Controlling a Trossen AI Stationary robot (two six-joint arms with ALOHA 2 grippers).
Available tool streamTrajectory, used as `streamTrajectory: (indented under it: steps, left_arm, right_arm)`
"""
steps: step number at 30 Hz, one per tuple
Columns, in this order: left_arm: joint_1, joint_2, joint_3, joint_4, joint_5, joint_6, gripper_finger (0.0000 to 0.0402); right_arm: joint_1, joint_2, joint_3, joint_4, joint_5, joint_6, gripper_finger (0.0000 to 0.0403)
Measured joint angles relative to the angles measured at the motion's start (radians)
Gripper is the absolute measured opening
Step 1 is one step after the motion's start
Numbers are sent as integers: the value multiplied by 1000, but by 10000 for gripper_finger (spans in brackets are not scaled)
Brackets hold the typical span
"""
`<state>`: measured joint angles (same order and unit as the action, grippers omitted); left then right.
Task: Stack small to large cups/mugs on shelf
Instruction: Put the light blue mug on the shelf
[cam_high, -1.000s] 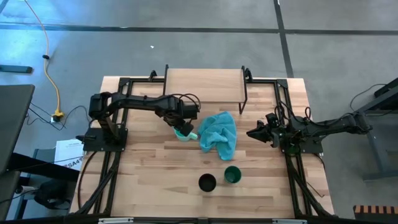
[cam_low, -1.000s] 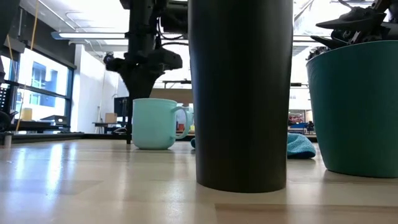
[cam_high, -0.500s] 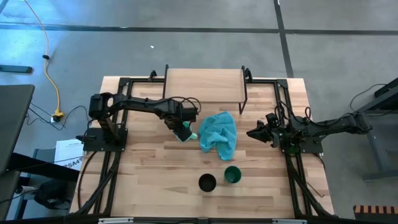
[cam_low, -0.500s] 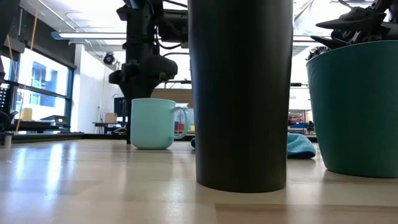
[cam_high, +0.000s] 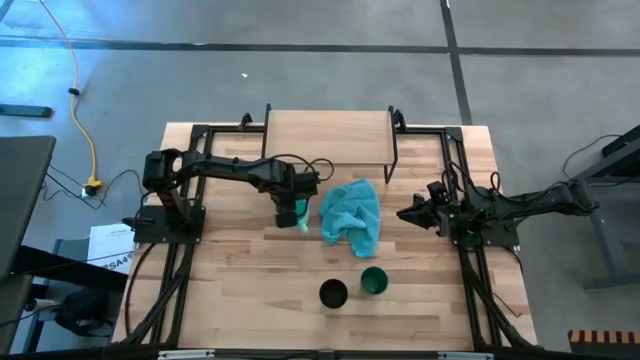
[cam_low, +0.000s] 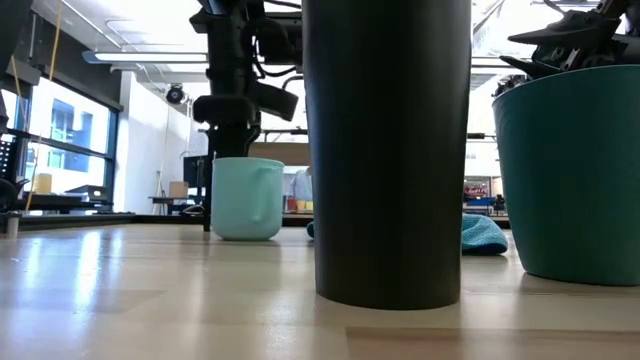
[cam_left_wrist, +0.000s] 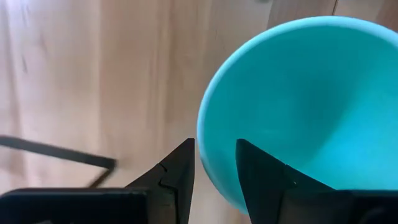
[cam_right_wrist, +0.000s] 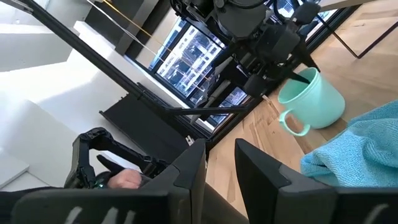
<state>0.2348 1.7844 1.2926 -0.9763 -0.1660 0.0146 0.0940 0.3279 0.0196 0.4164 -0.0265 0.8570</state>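
The light turquoise mug (cam_low: 245, 198) stands upright on the table left of the teal cloth (cam_high: 352, 212). My left gripper (cam_high: 290, 212) is right above it and part open around its rim; it also shows in the left wrist view (cam_left_wrist: 214, 152). The mug shows in the right wrist view (cam_right_wrist: 314, 99) too. The black cup (cam_high: 333, 294) and the dark green cup (cam_high: 373, 281) stand side by side near the table's near edge. The shelf (cam_high: 328, 138) stands at the far edge. My right gripper (cam_high: 405, 213) waits part open and empty at the table's right. My left gripper straddles the mug's rim (cam_left_wrist: 208, 140), one finger (cam_left_wrist: 180, 171) outside the wall and one finger (cam_left_wrist: 264, 177) inside the hollow. The fingers come from above, pointing down. The mug stands upright with its bottom on the table.
The teal cloth lies bunched in the table's middle, between the mug and my right gripper. The shelf's thin black legs (cam_high: 394, 160) stand behind the cloth. Bare tabletop (cam_high: 240, 280) lies left of the two cups.
My left gripper has come down onto the mug's rim and turned about its wrist. The mug has turned on the table: in the low view its handle has swung from sticking out at the side to in front of the body. The mug's bottom has stayed on the table.
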Motion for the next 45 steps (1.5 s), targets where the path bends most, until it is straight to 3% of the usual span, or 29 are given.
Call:
streamTrajectory:
  steps: [7, 21, 31, 45]
  left_arm:
    - [0, 0, 0, 18, -27, 117, 106]
    - [0, 0, 0, 35, 49, -115, 106]
    - [-22, 0, 0, 65, 16, 191, 106]
    - [-19, 0, 0, 125, 19, 328, 106]
  right_arm:
    - [0, 0, 0, 0, 0, 10, 79]
    - [0, 0, 0, 0, 0, 7, 79]
    - [0, 0, 0, 0, 0, 18, 79]
    - [0, 0, 0, 14, 26, 25, 79]
